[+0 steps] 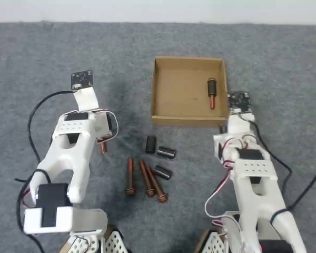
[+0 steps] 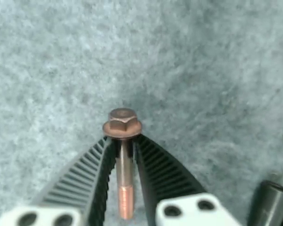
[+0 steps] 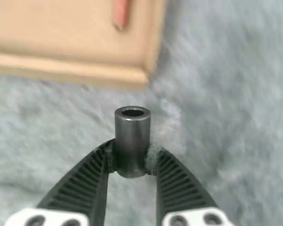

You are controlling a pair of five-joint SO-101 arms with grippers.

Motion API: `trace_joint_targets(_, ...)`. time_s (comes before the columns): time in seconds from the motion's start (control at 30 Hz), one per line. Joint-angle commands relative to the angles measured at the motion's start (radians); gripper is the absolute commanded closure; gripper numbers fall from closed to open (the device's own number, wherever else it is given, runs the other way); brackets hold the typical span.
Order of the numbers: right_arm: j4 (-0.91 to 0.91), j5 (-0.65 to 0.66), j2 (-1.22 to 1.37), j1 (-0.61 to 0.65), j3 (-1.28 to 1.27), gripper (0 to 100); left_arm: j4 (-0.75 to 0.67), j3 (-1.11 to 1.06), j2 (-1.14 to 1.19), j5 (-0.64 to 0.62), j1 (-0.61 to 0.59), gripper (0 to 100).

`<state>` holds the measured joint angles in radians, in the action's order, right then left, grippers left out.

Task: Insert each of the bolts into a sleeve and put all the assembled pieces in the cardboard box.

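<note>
- My left gripper [image 2: 124, 143] is clamped on a bolt [image 2: 122, 125], head outward, shank toward my wrist.
- My right gripper [image 3: 131, 162] pinches a sleeve [image 3: 131, 134], bore outward.
- From above: an assembled piece [image 1: 211, 92] lies in the box [image 1: 187, 119].

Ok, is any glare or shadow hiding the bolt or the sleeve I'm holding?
No. Left wrist view: the bolt is evenly lit, with just a soft shadow on the mat beyond its head. Right wrist view: the sleeve has a mild sheen on its side, and its bore is dark. High view: flat light, with a thin shadow along the cardboard box.
</note>
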<state>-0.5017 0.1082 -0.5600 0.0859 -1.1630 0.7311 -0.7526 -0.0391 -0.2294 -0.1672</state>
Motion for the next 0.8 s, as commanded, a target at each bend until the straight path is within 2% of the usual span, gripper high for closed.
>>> trace_joint_targets(0.0, 0.068, -0.014, -0.038, 0.068, 0.061, 99.1, -0.026, 0.012, -0.071, 0.012, 0.005, 99)
trace_joint_targets(0.17, 0.211, -0.017, -0.038, 0.15, 0.017, 99.1, -0.026, 0.01, -0.071, 0.012, 0.005, 99)
trace_joint_targets(0.47, 0.75, -0.017, -0.038, 0.162, -0.176, 99.1, -0.026, 0.01, -0.071, 0.012, 0.005, 99)
trace_joint_targets(0.57, 0.852, -0.018, -0.036, 0.163, -0.198, 99.1, -0.026, 0.01, -0.071, 0.012, 0.005, 99)
trace_joint_targets(0.77, 0.952, -0.184, -0.036, 0.163, -0.193, 99.1, -0.028, 0.01, -0.071, 0.012, 0.005, 99)
